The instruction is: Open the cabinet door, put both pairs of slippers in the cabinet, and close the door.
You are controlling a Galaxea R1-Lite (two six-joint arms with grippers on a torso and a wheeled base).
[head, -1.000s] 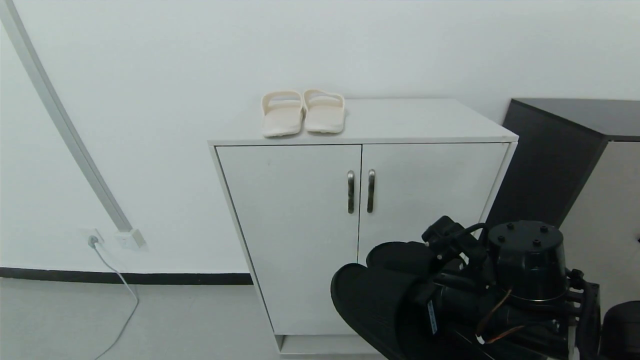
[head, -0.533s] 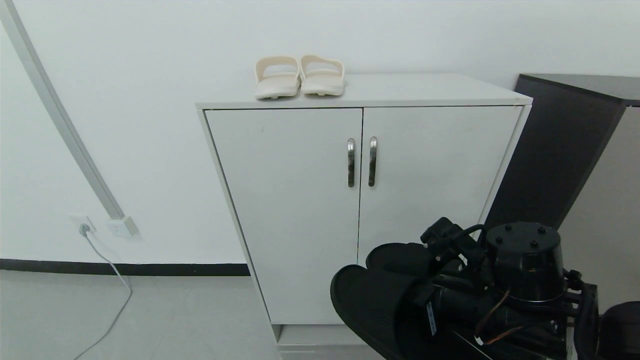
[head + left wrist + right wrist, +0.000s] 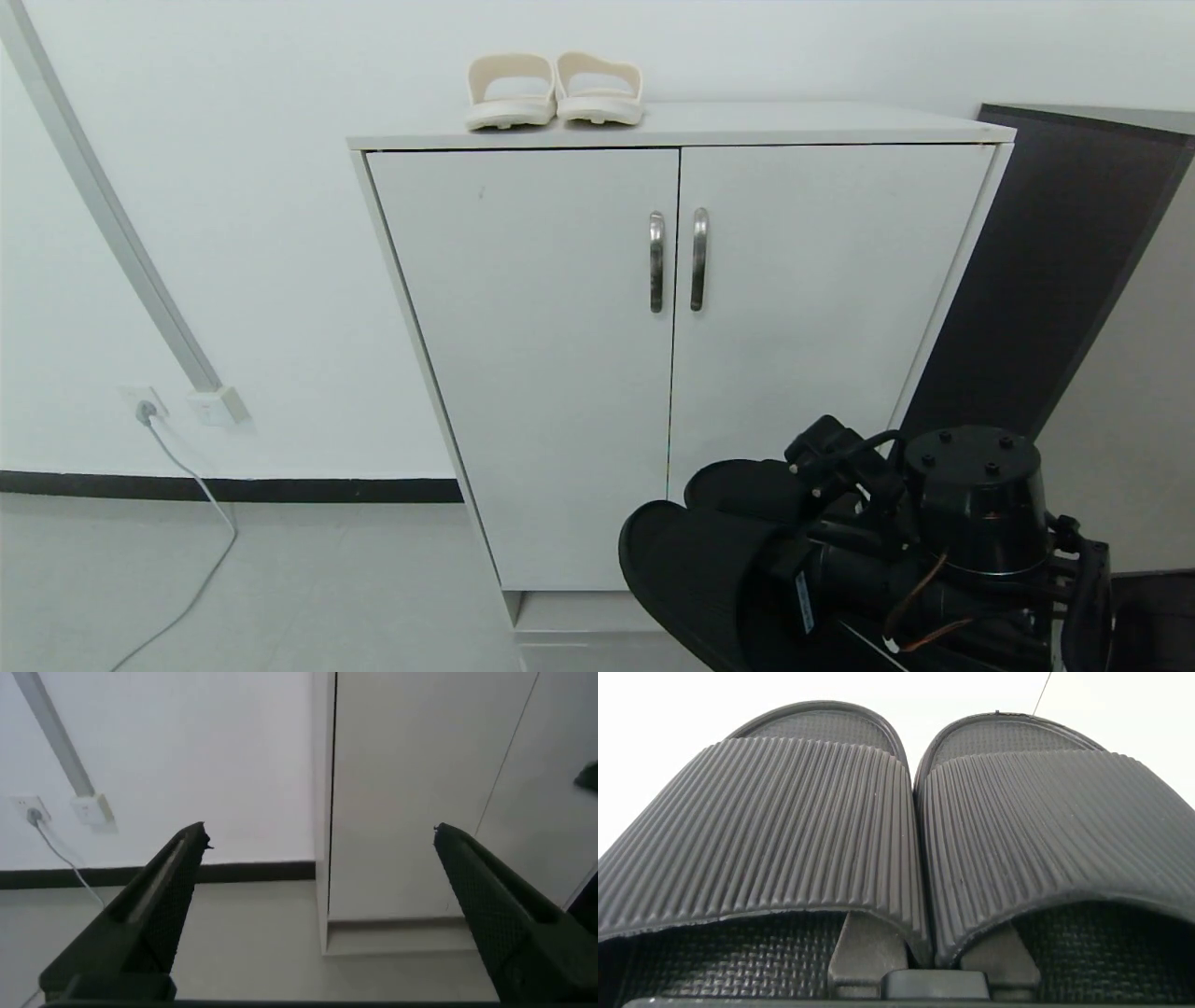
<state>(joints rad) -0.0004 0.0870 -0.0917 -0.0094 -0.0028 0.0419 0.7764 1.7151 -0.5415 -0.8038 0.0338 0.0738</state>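
Note:
A white two-door cabinet (image 3: 523, 373) stands against the wall, both doors closed, with two metal handles (image 3: 656, 261) side by side at the middle. A cream pair of slippers (image 3: 555, 91) rests on its top, towards the left. Low in front of the right door, my right gripper (image 3: 924, 966) is shut on a black pair of slippers (image 3: 709, 569), held side by side with the ribbed straps (image 3: 785, 831) facing the camera. My left gripper (image 3: 320, 835) is open with nothing between its fingers, facing the cabinet's lower left corner (image 3: 327, 933).
A dark cabinet (image 3: 1055, 280) stands right beside the white one. On the left wall are a slanted cable duct (image 3: 103, 215) and a socket (image 3: 145, 411) with a cable hanging to the grey floor (image 3: 280, 588).
The whole head picture has shifted: the cabinet now sits higher and looks larger, so the camera moved. The black slippers stay in the right gripper. The doors remain closed.

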